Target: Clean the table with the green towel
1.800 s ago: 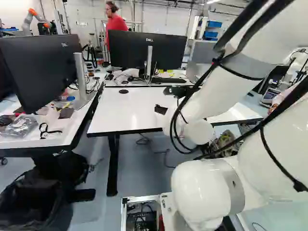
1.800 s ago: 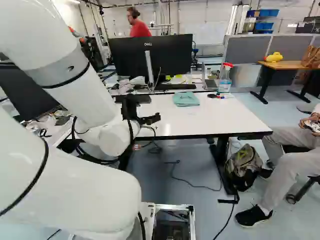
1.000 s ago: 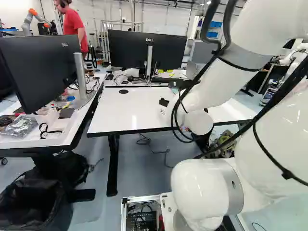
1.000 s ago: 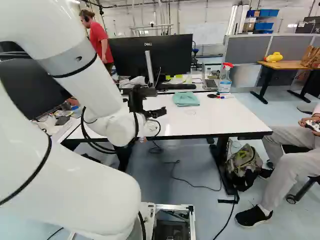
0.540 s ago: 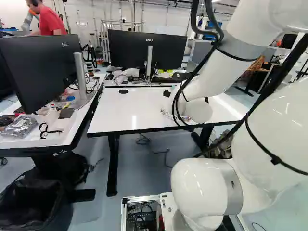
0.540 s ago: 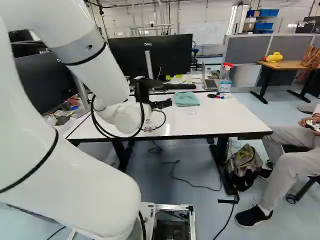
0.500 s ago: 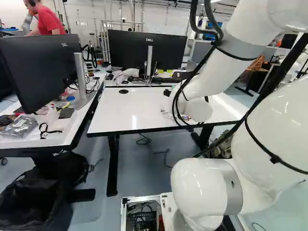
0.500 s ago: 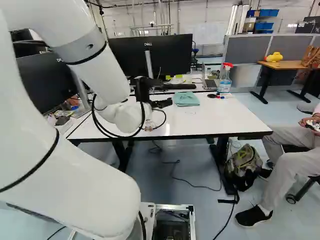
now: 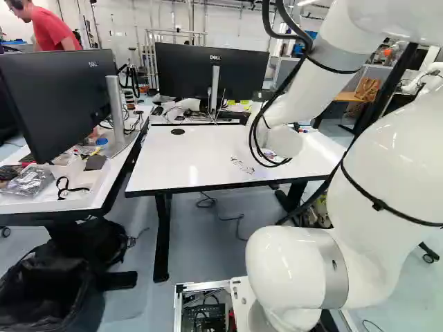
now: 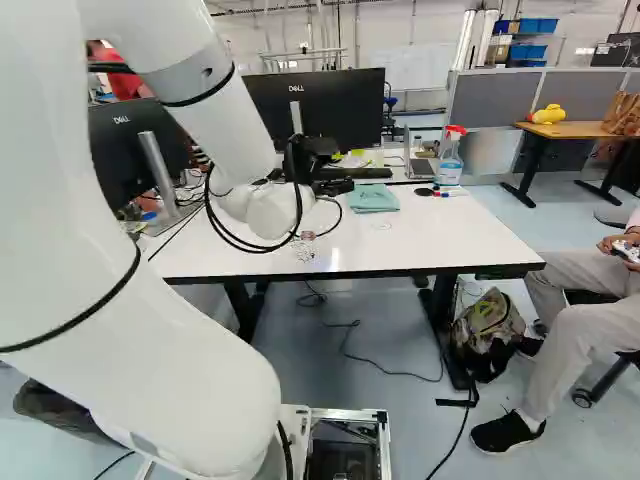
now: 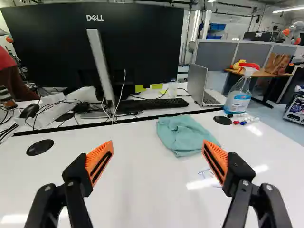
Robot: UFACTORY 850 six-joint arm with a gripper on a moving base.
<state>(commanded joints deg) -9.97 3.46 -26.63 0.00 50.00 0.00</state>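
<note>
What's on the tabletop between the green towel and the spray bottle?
In the wrist view, a black round disc lies between the green towel and the spray bottle, with markers just past it, near the bottle's foot.

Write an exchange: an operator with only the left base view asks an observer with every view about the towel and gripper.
Operator: The arm blocks part of the table for me. Where's the towel?
Observer: In the right base view it lies on the table, left of the spray bottle.
Operator: Does the gripper hold anything?
Observer: No; the wrist view shows its two fingers standing wide apart, gripping nothing.
</note>
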